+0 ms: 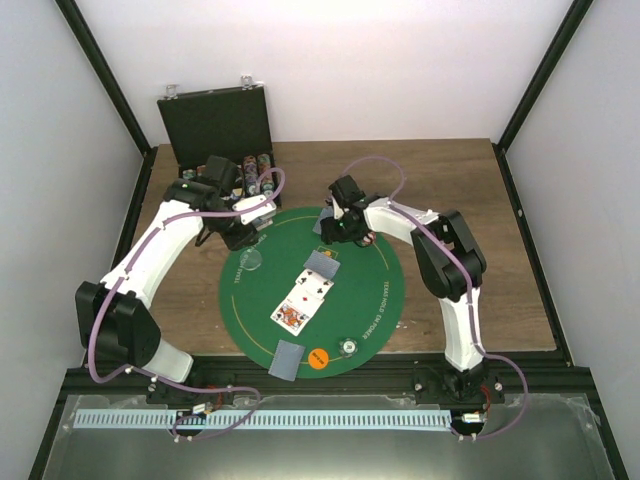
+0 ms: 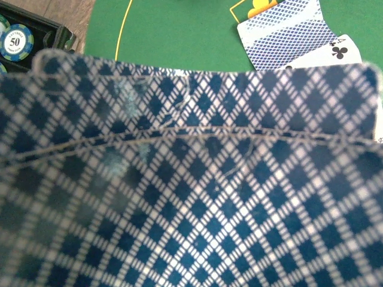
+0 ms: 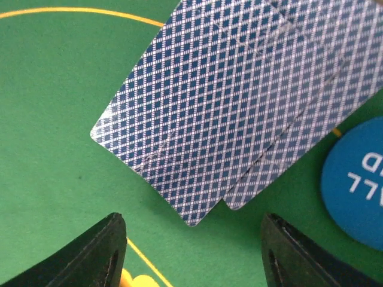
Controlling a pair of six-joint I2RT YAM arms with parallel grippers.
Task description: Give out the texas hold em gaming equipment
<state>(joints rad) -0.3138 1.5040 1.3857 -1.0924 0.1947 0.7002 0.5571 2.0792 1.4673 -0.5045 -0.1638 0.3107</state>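
Near edge: both arm bases are bolted side by side. The left arm sweeps up and inward, and the left gripper (image 1: pixel 240 232) sits at the left rim of the green felt mat (image 1: pixel 385 270). The right arm goes up, folds at the elbow and reaches back left, so the right gripper (image 3: pixel 191 236) hangs low over the far part of the mat.

Jaws:
- Left: part shut. The held cards (image 2: pixel 203 179), blue diamond backs, fill its wrist view and hide the fingers.
- Right: fingers spread, only bare felt between them. Just beyond lie fanned face-down cards (image 3: pixel 239 101), with a blue disc (image 3: pixel 356 185) beside them.

Writing:
- The blue disc shows only part letters, "LL" among them.
- One case chip (image 2: pixel 16 42) reads "50".
- The yellow lettering along the mat rim is too small to read surely.

On the mat, near to far:
- near face-down card (image 1: pixel 285 360)
- orange disc (image 1: pixel 318 358)
- silvery disc (image 1: pixel 349 346)
- three face-up cards (image 1: pixel 303 302)
- another face-down card (image 1: pixel 322 262)
- clear disc (image 1: pixel 250 262), at the left, near the left gripper

Far left on the wooden table (image 1: pixel 500 260): black hinged case (image 1: pixel 215 120), lid up, rows of chips (image 1: pixel 255 170) inside. The left forearm crosses in front of it.
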